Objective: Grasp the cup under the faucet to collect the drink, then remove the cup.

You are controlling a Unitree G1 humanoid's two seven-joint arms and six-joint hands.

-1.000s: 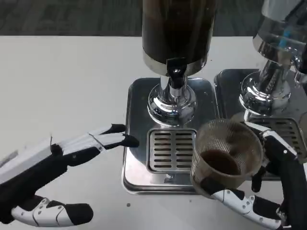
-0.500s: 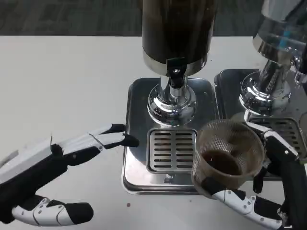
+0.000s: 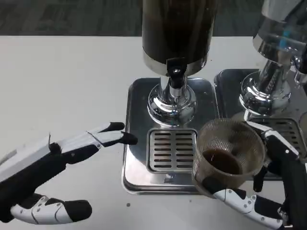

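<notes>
Looking down from the head view, the right hand (image 3: 259, 191) grips the cup (image 3: 228, 155), fingers wrapped round its lower wall from the right and from beneath; the cup is a clear ribbed one, upright, with a shallow pool of dark drink in its bottom. It sits off to the right of the slotted grate (image 3: 171, 149), over the right edge of the steel drip tray (image 3: 136, 120), and so no longer beneath the faucet (image 3: 176, 72) of the dark drink dispenser (image 3: 177, 28); by my reading the collecting is done and the removal is under way.

The left hand (image 3: 53, 167) hangs above the white table (image 3: 67, 81) left of the tray, holding nothing, fingers stretched toward the tray and thumb held apart below; its fingertips (image 3: 125, 138) come just beside the tray's left edge; whether they touch it I cannot tell.

The relation that matters next: the cup is already in the right hand, its long axis vertical, with the faucet back and to its left and a second dispenser (image 3: 278, 33) standing close behind on the right; the way out is probably toward the robot and the open table in front, keeping the cup upright so the drink stays in; the left hand is well apart from the cup and need not act.
</notes>
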